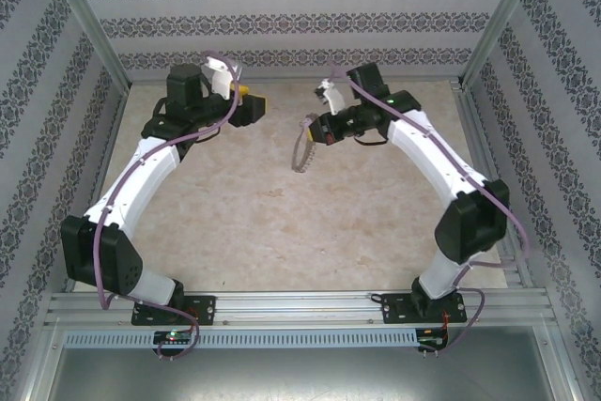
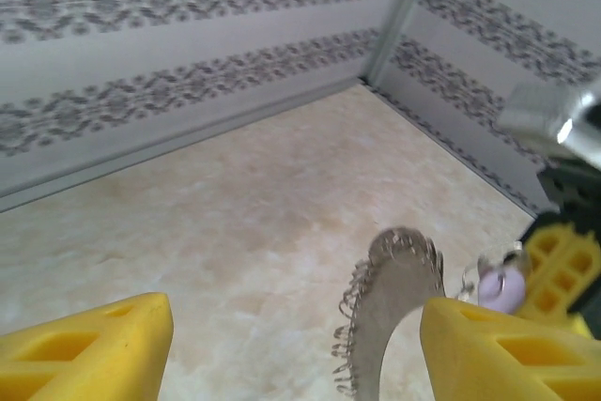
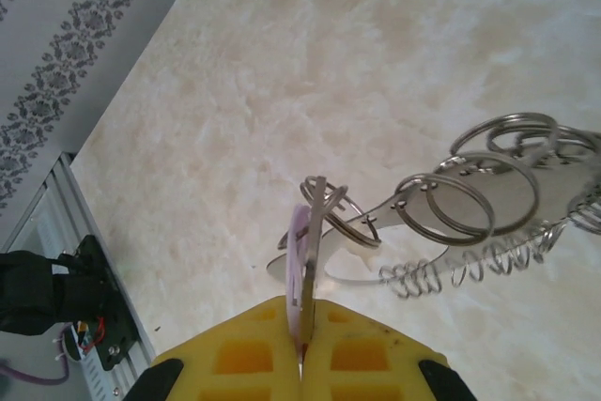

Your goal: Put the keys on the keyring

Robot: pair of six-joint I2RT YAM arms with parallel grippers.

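Above the counter (image 1: 282,232), in the overhead view, the right gripper (image 1: 315,129) carries the keyring (image 1: 302,152), which hangs just below its tips. The left gripper (image 1: 255,106) hovers well apart, facing it. Ahead of the left gripper (image 2: 296,326), in its own wrist view, the fingers (image 2: 94,349) are spread wide. The keyring (image 2: 399,279) stands on edge just inside the right-hand finger, and the key (image 2: 498,288) lies beyond it at the right gripper (image 2: 556,269). Between the tips of the right gripper (image 3: 302,312), pressed together, sits the key (image 3: 300,260), pinched edge-on by its pale tag, and the keyring (image 3: 512,199) trails off past them. That thin pinch looks like the weak point. A tug from the left side could twist the tag loose and drop everything. Closing carelessly could also catch the silvery loops (image 3: 446,204) rather than the hoop.
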